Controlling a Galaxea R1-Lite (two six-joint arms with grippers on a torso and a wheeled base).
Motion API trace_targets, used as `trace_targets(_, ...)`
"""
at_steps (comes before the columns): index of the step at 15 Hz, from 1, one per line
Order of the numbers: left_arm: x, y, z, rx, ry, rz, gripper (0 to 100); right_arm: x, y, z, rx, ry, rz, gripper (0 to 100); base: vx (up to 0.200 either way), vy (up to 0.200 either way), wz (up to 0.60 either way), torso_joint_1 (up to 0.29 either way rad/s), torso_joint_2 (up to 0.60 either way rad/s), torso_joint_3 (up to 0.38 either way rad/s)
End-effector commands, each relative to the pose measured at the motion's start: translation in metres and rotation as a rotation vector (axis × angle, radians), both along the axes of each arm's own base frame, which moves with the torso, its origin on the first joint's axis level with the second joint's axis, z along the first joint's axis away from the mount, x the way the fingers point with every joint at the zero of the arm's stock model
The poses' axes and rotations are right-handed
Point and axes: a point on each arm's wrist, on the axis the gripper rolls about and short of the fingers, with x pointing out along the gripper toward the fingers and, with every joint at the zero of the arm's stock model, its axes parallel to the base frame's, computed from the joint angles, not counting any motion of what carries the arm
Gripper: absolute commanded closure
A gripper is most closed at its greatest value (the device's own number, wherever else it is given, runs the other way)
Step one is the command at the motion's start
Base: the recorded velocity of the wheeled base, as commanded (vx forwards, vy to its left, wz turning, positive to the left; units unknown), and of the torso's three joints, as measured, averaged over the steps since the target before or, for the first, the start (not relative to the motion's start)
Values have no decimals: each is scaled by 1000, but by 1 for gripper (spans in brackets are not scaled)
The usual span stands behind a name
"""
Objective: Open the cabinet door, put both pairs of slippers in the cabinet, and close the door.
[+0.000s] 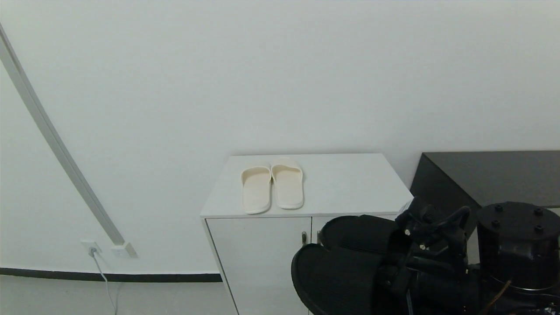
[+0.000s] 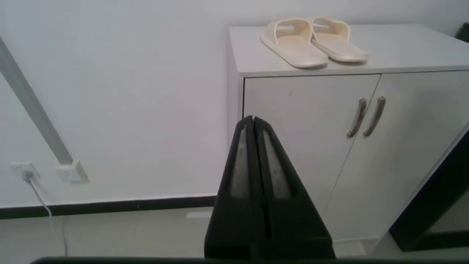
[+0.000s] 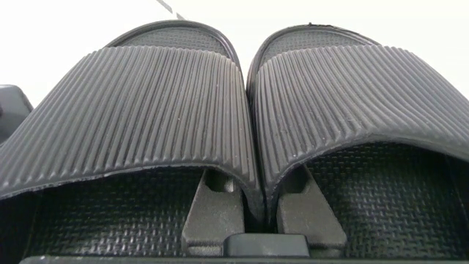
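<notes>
**Mia:** Where are the cream slippers (image 1: 272, 186)?

**Ben:** On the top surface of the white cabinet (image 1: 350, 183). They lie side by side, touching, on its 9 o'clock half. Their toes point to 12 o'clock, at the wall.

**Mia:** Is the cabinet open?

**Ben:** No. Both doors (image 2: 308, 139) are shut. The two handles (image 2: 357, 117) sit close together in the middle.

**Mia:** And the black slippers (image 1: 345, 262)?

**Ben:** At 5 o'clock in the head view, up in the air in front of the right door. The right end effector (image 3: 256, 192) holds them. Its fingers (image 3: 212, 216) go one inside each slipper and squeeze the two inner sides together.

**Mia:** What about the left end effector (image 2: 253, 126)?

**Ben:** Its fingers are pressed flat together, with nothing between them. It is in front of the cabinet, apart from it.

**Mia:** Anything else?

**Ben:** A dark table (image 1: 490, 175) at the cabinet's 3 o'clock.
</notes>
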Motion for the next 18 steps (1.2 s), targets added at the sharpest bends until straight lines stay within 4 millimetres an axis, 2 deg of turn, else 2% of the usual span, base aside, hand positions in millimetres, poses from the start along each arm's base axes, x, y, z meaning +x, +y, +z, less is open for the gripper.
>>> trace_targets(1,0,0,0,0,1,1,100,1,1,-3,-9,8,0,100,0,0,0,0,0,0)
trace_targets(8,0,0,0,0,1,1,100,3,4,-8,-19,20,1,100,0,0,0,0,0,0)
trace_targets(12,0,0,0,0,1,-1,100,3,3,-9,-22,23,1,100,0,0,0,-133,303,167)
trace_targets(13,0,0,0,0,1,-1,0,3,3,-9,-23,24,3,100,0,0,0,-163,369,188)
trace_targets(18,0,0,0,2,1,1,0,3,3,-11,-9,10,-2,100,0,0,0,-181,428,234)
